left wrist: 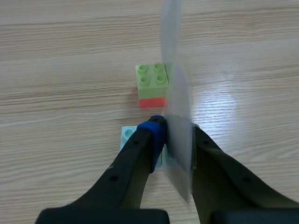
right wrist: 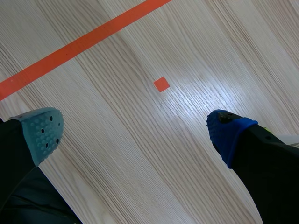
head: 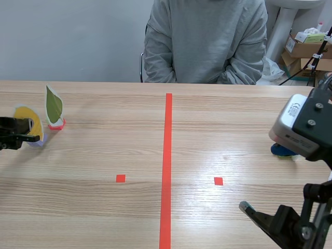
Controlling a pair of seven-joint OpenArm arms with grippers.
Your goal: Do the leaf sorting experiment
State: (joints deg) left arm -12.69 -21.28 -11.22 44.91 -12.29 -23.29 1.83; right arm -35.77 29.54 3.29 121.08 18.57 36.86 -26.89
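At the tabletop's left edge, the left gripper (left wrist: 175,135) is clamped on the yellow leaf card (head: 25,113). The wrist view shows both pads pressing the clear laminated sheet edge-on, just above its pale base block (left wrist: 127,137). Gripping low on the sheet, close to the block, probably keeps the card upright and stops it flexing. Whether the block rests on the wood or hangs just above it cannot be told.

Just beside it, a little nearer the far edge, the green leaf card (head: 53,105) stands upright on its own green-and-red block (left wrist: 152,86), apart from the gripper. The stands let each leaf face the camera and leave a thin edge for the fingers to grasp.

The orange-red tape line (head: 167,155) runs from the near edge toward the far edge through the middle of the tabletop (head: 104,218), with a small square mark (head: 120,178) on its left and another (head: 218,181) on its right. These are likely the sorting spots, and both are bare.

Near the right edge, a blue object (head: 282,150) is mostly hidden behind the right arm's camera housing, and what it is cannot be told. Toward the near right corner, the right gripper (right wrist: 135,130) hangs spread wide over bare wood, grasping nothing.

A person (head: 205,41) in a grey sweatshirt sits across the far edge.
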